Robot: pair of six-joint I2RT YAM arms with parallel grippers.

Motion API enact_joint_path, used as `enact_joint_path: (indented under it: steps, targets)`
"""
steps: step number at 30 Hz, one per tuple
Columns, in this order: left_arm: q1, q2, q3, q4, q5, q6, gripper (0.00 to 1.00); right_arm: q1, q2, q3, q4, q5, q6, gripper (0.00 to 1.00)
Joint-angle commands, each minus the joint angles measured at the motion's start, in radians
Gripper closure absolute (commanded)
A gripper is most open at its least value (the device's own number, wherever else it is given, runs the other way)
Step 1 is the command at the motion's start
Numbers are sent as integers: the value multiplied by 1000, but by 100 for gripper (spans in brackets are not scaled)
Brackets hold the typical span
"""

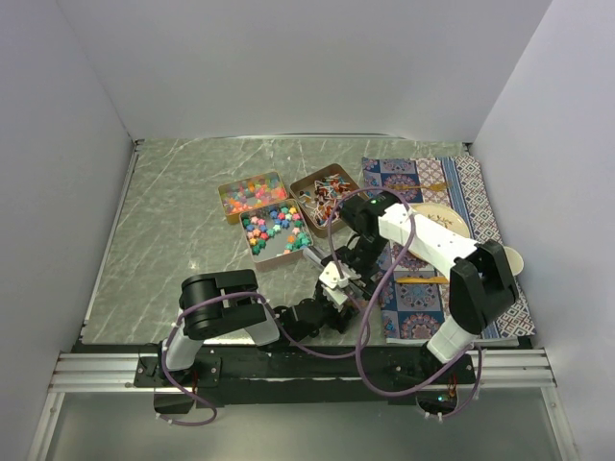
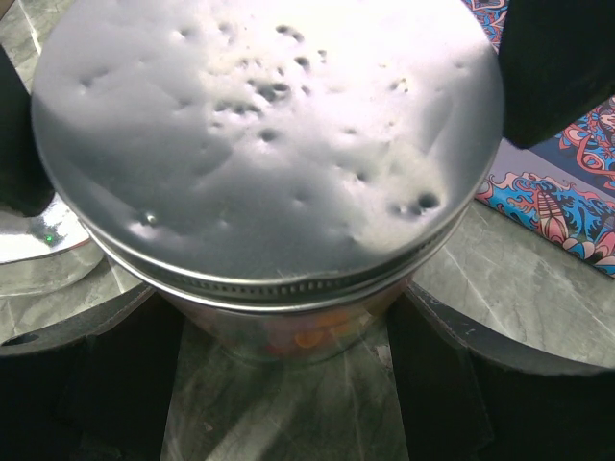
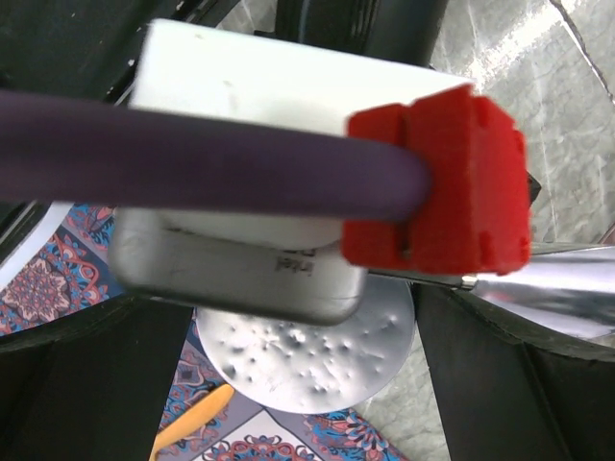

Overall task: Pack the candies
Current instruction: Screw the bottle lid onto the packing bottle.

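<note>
A small glass jar (image 2: 298, 331) with a dented silver lid (image 2: 269, 144) stands on the marble table, orange candies (image 2: 312, 338) showing through the glass. My left gripper (image 2: 283, 327) is shut on the jar's body, one finger on each side. The right gripper (image 3: 303, 384) hangs open over the lid (image 3: 307, 355), its fingers (image 2: 557, 67) on either side of the rim. The left wrist's camera and purple cable block much of the right wrist view. More candies (image 1: 274, 226) lie in three open tins behind; from above the jar is hidden under the grippers (image 1: 354, 259).
The tins (image 1: 223, 200) sit together mid-table. A patterned cloth (image 1: 437, 178) covers the right side, with a pale round dish (image 1: 452, 223) and an orange stick (image 3: 192, 423) on it. A shiny metal piece (image 2: 38, 240) lies beside the jar. White walls enclose the table.
</note>
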Motion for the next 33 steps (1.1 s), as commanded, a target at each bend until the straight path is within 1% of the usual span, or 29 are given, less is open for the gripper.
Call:
enact_joint_path:
  steps: [1,3,4,6,7,9,10,14,15,17,18,20,21,22,24,27,31,32,33]
  targets:
    - [5,102,-72,-431,51,-31,99,2,4,-24,-18,-11,83,3]
    - [3,102,-73,-434,47,-32,99,-6,-4,-44,8,11,114,9]
    - [3,102,-72,-434,45,-34,99,-10,-16,-70,24,12,158,13]
    - [3,105,-72,-436,44,-35,99,-23,-31,-99,68,5,206,18]
    - [3,105,-70,-436,42,-37,99,-24,-53,-126,106,-1,271,22]
    - [3,108,-70,-440,36,-40,99,-24,-80,-156,136,-32,342,23]
    - [5,108,-69,-440,34,-43,99,-26,-105,-182,160,-47,416,25]
    - [3,107,-69,-442,31,-46,99,-10,-154,-238,232,-106,615,26]
    - [5,105,-70,-442,34,-44,99,-4,-162,-249,249,-104,693,27]
    - [3,105,-70,-439,31,-43,99,16,-183,-284,315,-87,778,27]
    - [5,104,-69,-439,31,-43,99,20,-188,-295,335,-77,850,27]
    - [5,105,-70,-437,28,-43,99,29,-205,-320,392,-60,915,28]
    - [3,107,-69,-439,24,-43,99,29,-214,-327,415,-52,997,28]
    - [3,107,-69,-439,22,-43,99,31,-217,-340,461,-38,1036,28]
    - [5,105,-69,-437,22,-40,99,31,-225,-349,481,-40,1118,28]
    - [-1,105,-70,-439,21,-38,99,31,-242,-364,528,-46,1188,27]
    - [-1,102,-69,-454,50,-34,99,31,-255,-386,561,-24,1199,26]
    - [0,98,-61,-471,74,-26,92,31,-257,-389,564,-6,1194,26]
    - [-1,93,-57,-485,85,-26,49,29,-260,-393,570,2,1186,26]
